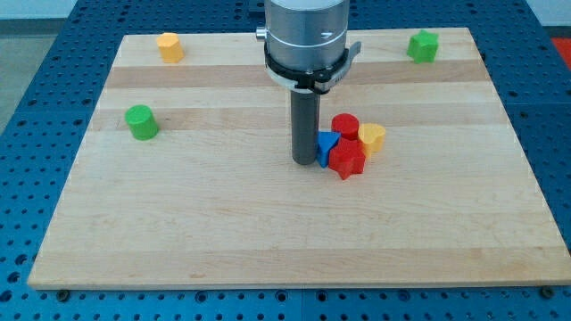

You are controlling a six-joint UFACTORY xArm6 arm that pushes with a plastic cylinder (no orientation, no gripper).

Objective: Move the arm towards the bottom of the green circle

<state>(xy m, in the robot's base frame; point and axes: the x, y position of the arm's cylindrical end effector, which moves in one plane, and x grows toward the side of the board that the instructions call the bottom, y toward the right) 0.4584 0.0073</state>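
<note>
Green circle [140, 121] sits on the pale wooden board [223, 232], well left of my tip [305, 161]; no pincer shows.

Board [223, 223] is pale wood w/ visible grain strips, smooth, satin sheen. It sits on a blue table [36, 53], prob. painted metal, matt, perforated w/ hole grid. Arm housing [306, 31] at 12 o'clock: brushed grey metal, slight gloss; black collar below. Rod [306, 125] dark, matt, maybe rubber or plastic — hard to tell. Green circle [141, 122] at 9 o'clock and the other blocks look like painted wood or plastic, smooth, low gloss.
</note>
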